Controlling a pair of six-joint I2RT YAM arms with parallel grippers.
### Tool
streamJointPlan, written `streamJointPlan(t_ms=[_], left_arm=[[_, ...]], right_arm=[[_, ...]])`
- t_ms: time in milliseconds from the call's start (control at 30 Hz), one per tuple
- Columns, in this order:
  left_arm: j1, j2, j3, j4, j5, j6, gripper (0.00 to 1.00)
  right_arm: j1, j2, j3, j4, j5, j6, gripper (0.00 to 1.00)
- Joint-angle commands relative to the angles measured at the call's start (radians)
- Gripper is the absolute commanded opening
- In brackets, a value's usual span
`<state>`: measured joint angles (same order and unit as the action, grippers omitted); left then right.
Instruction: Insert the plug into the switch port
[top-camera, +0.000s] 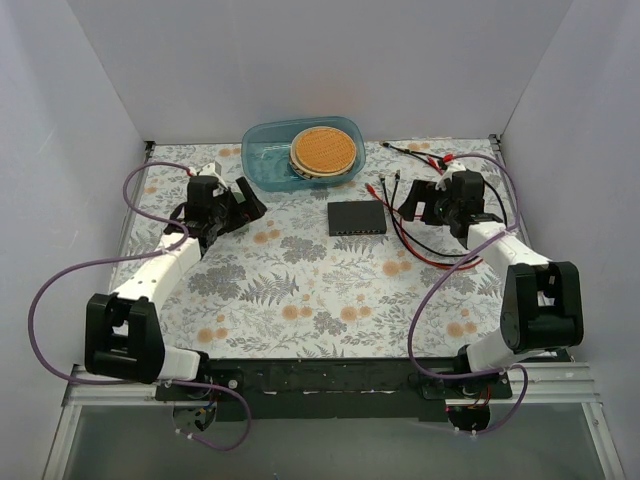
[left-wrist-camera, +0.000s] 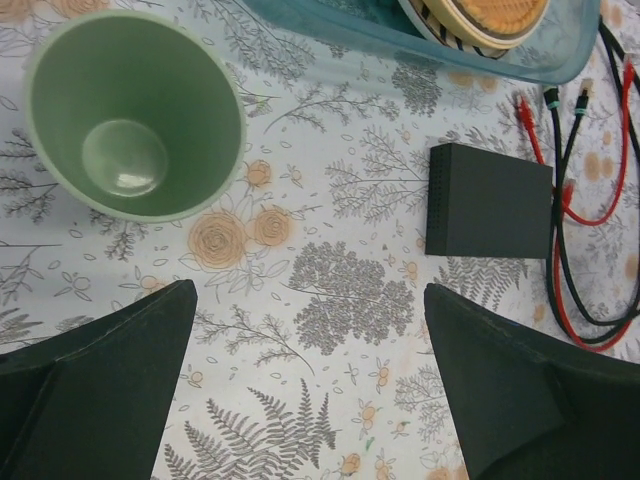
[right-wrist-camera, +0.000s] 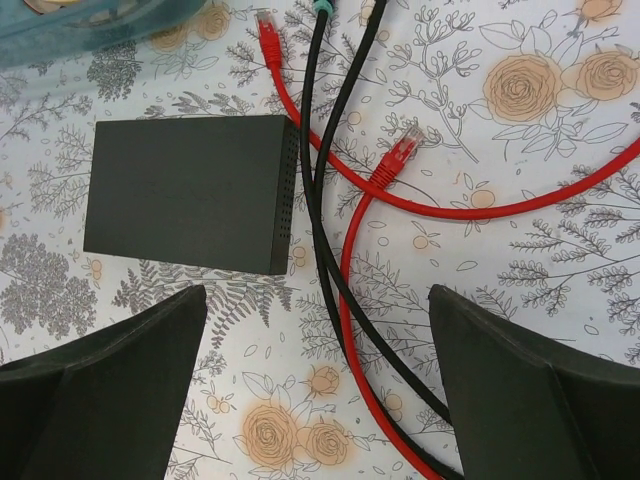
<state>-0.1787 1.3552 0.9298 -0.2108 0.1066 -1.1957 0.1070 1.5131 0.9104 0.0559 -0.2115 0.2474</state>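
Observation:
The black network switch (top-camera: 357, 217) lies flat on the floral cloth mid-table; it also shows in the left wrist view (left-wrist-camera: 488, 201) and the right wrist view (right-wrist-camera: 190, 192). Red and black cables with plugs lie right of it. One red plug (right-wrist-camera: 397, 158) rests just right of the switch, another red plug (right-wrist-camera: 268, 32) lies further back. My right gripper (top-camera: 428, 203) is open and empty, hovering over the cables (right-wrist-camera: 345, 270) beside the switch. My left gripper (top-camera: 243, 208) is open and empty, at the left, well apart from the switch.
A blue plastic tub (top-camera: 303, 153) holding a round woven disc (top-camera: 323, 151) stands behind the switch. A green cup (left-wrist-camera: 135, 115) sits beside the left gripper. More cables (top-camera: 430, 152) trail toward the back right. White walls enclose the table.

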Motion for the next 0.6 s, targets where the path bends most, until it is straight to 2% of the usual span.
streamJointPlan(t_ms=[0, 100, 167, 300, 400, 567], left_arm=[[-0.024, -0.079, 0.003, 0.077, 0.087, -0.03, 0.98], [-0.025, -0.148, 0.003, 0.057, 0.11, -0.036, 0.98], [-0.024, -0.182, -0.008, 0.015, 0.067, -0.057, 0.98], [-0.025, -0.272, -0.039, -0.045, 0.042, -0.169, 0.98], [-0.025, -0.396, -0.078, -0.047, 0.059, -0.224, 0.98], [-0.024, -0.502, -0.108, -0.091, 0.03, -0.24, 0.98]], right_arm=[[0.002, -0.038, 0.028, 0.015, 0.009, -0.017, 0.99], [0.013, -0.013, 0.057, -0.01, 0.003, -0.016, 0.98], [0.016, 0.002, 0.097, -0.042, 0.015, -0.014, 0.98], [0.02, 0.042, 0.16, -0.106, 0.05, -0.003, 0.97], [0.028, 0.07, 0.194, -0.137, 0.081, 0.0, 0.92], [0.039, 0.162, 0.261, -0.145, 0.072, 0.018, 0.78]])
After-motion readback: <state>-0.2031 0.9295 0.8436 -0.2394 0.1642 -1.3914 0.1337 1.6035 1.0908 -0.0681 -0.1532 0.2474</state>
